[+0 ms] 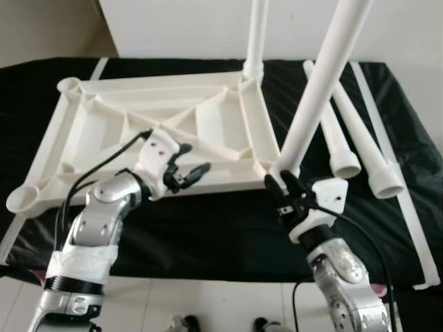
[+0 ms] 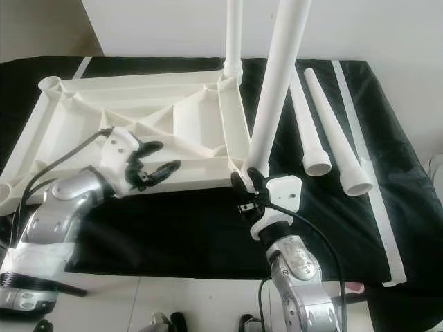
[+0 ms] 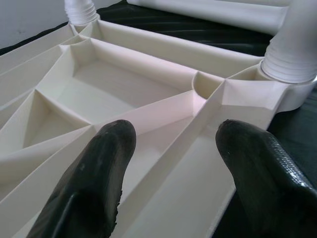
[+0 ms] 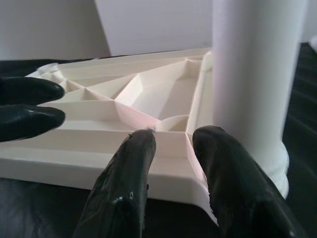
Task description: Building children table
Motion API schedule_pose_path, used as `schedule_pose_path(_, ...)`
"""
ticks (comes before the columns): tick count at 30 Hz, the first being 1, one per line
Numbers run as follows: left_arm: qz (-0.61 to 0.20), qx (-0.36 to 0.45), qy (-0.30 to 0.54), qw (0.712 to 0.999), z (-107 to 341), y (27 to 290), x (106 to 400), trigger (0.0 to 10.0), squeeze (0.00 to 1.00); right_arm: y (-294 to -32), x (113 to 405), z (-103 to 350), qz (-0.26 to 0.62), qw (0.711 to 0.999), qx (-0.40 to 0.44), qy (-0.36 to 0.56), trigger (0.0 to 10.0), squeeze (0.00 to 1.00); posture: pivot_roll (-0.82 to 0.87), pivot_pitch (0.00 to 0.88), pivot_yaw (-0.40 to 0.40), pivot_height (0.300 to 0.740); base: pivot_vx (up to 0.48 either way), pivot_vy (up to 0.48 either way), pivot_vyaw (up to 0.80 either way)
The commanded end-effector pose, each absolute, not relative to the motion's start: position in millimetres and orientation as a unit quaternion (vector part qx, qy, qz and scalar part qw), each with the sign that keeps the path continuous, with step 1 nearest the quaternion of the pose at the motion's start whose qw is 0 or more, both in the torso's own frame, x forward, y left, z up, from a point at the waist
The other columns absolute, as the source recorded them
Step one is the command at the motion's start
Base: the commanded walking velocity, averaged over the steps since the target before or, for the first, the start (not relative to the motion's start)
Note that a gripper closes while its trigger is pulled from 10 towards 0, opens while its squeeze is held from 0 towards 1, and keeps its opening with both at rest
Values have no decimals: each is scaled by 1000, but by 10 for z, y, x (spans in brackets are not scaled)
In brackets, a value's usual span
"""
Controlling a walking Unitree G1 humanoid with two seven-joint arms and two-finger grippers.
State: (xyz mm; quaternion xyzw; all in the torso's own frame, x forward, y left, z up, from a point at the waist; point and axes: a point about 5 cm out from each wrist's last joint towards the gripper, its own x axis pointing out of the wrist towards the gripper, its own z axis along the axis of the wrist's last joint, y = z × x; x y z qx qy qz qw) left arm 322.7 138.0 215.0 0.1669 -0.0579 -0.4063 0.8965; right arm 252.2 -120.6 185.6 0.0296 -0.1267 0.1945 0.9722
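Left hand (image 1: 188,173) agape; right hand (image 1: 284,185) parted

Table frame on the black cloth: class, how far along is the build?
Done: two legs stand in the upside-down table frame, far leg and near leg. In hand: the right gripper sits at the near leg's base; the left gripper hovers open over the frame. Left: two loose legs and two empty sockets.

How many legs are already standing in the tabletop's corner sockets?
Two: near leg and far leg stand upright in the tabletop; two loose legs lie beside it.
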Motion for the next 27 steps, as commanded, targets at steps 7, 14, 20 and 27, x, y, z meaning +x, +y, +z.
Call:
schedule_pose_path(7, -405, 164, -62, 897, 2157, 1373, 3226, 10000, 0, -1464, 2771, 1831, 168, 978, 4, -123, 10000, 0, -93, 209, 32, 740, 0, 0, 0)
schedule_pose_path(14, -401, 166, -61, 899, 2147, 1388, 3224, 10000, 0, -1450, 2781, 1893, 171, 976, 4, -137, 10000, 0, -82, 201, 26, 740, 0, 0, 0)
schedule_pose_path(20, -395, 166, -59, 902, 2119, 1408, 3220, 10000, 0, -1254, 2640, 1834, 150, 975, 33, -160, 10000, 0, -81, 189, 27, 740, 0, 0, 0)
schedule_pose_path(27, -384, 169, -51, 906, 2088, 1431, 3263, 10000, 0, -1161, 2561, 1727, 115, 980, 51, -157, 10000, 0, -85, 178, 37, 740, 0, 0, 0)
